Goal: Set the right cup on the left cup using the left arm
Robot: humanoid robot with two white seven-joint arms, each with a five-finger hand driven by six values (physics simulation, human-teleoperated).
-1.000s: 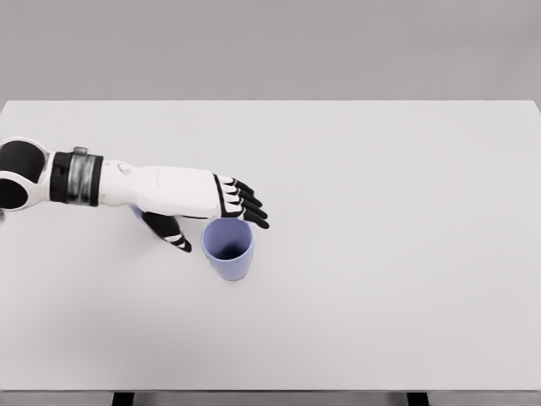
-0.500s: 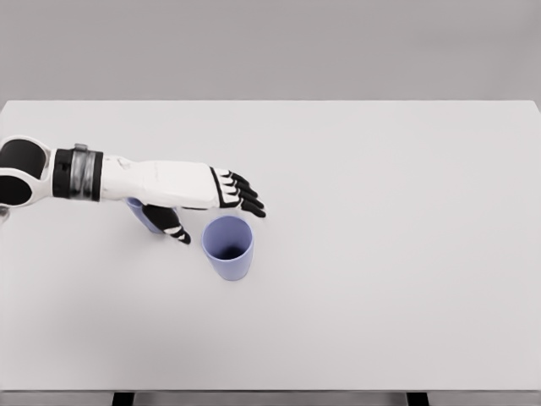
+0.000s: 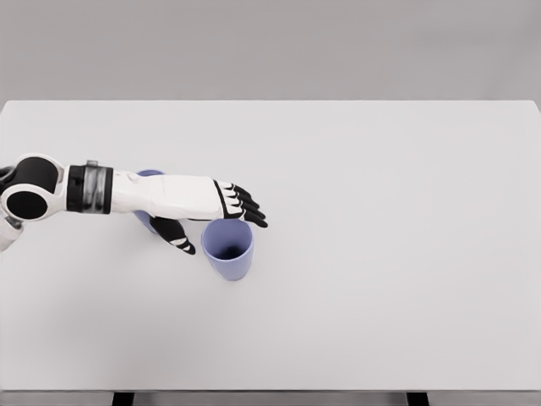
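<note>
**Hand poised behind the right cup**

The right cup [image 3: 227,249] stands upright on the desk [image 3: 380,211], open end up. The left hand [image 3: 215,216] hovers at its far rim, fingers spread and holding nothing, apparently lining up a grasp. The left cup [image 3: 149,211] sits mostly hidden behind the forearm.

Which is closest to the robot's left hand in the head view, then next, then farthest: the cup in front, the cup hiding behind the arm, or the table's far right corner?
From the left hand:
1. Front cup, just below the fingertips.
2. Hidden cup, back along the forearm, to the left.
3. Table's far right corner, far off at upper right.
</note>
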